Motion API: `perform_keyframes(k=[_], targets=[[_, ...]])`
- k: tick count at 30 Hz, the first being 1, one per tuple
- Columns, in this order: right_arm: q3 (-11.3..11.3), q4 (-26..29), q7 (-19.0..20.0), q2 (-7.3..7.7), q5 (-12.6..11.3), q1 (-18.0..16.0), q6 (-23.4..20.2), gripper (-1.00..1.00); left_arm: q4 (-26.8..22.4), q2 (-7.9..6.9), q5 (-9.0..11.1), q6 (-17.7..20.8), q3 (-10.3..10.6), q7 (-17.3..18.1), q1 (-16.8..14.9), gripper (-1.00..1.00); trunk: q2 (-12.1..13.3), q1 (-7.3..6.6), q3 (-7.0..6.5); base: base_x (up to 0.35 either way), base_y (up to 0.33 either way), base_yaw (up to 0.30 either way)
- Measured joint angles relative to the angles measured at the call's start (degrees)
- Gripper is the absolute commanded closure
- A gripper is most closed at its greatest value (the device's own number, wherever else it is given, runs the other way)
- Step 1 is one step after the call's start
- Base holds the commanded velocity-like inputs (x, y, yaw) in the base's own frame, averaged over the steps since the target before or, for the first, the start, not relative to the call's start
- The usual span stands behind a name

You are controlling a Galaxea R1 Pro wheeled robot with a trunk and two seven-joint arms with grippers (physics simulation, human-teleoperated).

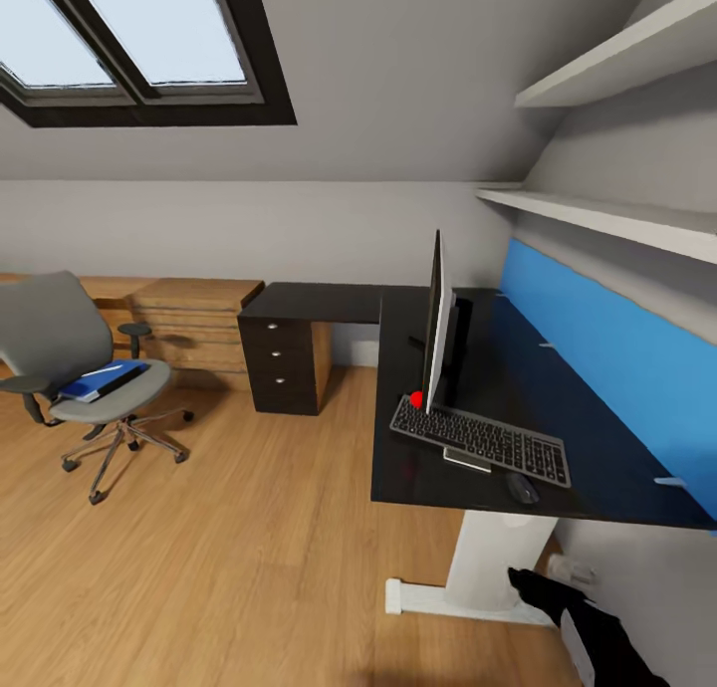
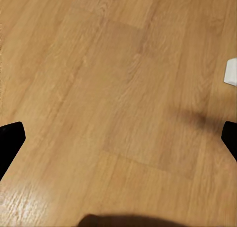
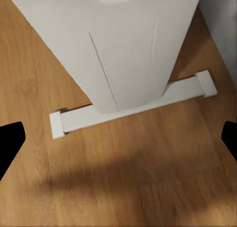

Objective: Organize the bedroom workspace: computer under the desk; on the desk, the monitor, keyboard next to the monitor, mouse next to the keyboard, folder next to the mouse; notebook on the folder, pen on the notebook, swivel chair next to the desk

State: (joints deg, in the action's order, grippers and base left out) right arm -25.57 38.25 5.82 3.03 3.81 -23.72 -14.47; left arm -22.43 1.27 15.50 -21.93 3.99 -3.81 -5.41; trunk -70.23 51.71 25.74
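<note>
The desk (image 1: 597, 458) stands at the right with its black top, blue back panel and white pedestal leg (image 3: 133, 44). On it the monitor (image 1: 436, 319) is seen edge-on, the keyboard (image 1: 480, 440) lies in front of it, and the dark mouse (image 1: 521, 487) sits by the keyboard's near end. The grey swivel chair (image 1: 55, 339) stands apart at the left with the blue folder (image 1: 92, 383) on its seat and a thin white pen (image 1: 110, 371) on the folder. The computer and notebook are out of view. My left gripper (image 2: 118, 143) hangs open over bare floor. My right gripper (image 3: 118, 143) is open above the pedestal's foot bar (image 3: 128, 108).
A light wooden drawer unit (image 1: 194, 319) runs along the back wall, beside the desk's black drawers (image 1: 279, 358). Two white shelves (image 1: 607, 219) hang above the desk. Wood floor (image 1: 219, 548) spreads between chair and desk. My right arm (image 1: 588, 622) shows low beside the pedestal.
</note>
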Motion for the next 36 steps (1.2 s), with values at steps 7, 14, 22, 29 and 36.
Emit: perform_keyframes(k=[7, 14, 22, 29, 36], targets=[[-0.24, 13.55, 0.11, -1.16, -0.02, 0.09, -7.47, -1.00, 0.00, 0.00, 0.02, 0.00, -0.02, -0.07, 0.00, -1.00, 2.81, -1.54, -1.25, 0.000, 0.000, 0.000], [-0.27, 18.37, 0.12, -2.21, -0.01, 0.12, -8.31, -1.00, 0.00, 0.08, 0.03, 0.00, -0.02, -0.08, 0.00, -1.00, 5.62, -3.08, -2.51, 0.000, 0.000, 0.000], [-0.25, 22.25, 0.24, -2.37, 0.00, 1.30, -8.50, -1.00, 0.00, 0.03, 0.03, 0.00, -0.02, -0.09, 0.00, -1.00, 8.83, -4.83, -3.95, 0.000, 0.000, 0.000], [0.40, 24.61, 0.43, -2.26, 1.32, 2.28, -8.45, -1.00, 0.00, 0.07, -0.17, -0.23, 0.08, 0.04, 0.00, -1.00, 10.05, -5.50, -4.49, 0.000, 0.000, 0.000], [4.14, 26.40, 0.66, -2.46, 8.88, 2.31, -8.32, -1.00, 0.00, 0.01, -0.26, -0.38, 0.14, 0.07, 0.00, -1.00, 10.05, -5.50, -4.49, 0.000, 0.000, 0.000]])
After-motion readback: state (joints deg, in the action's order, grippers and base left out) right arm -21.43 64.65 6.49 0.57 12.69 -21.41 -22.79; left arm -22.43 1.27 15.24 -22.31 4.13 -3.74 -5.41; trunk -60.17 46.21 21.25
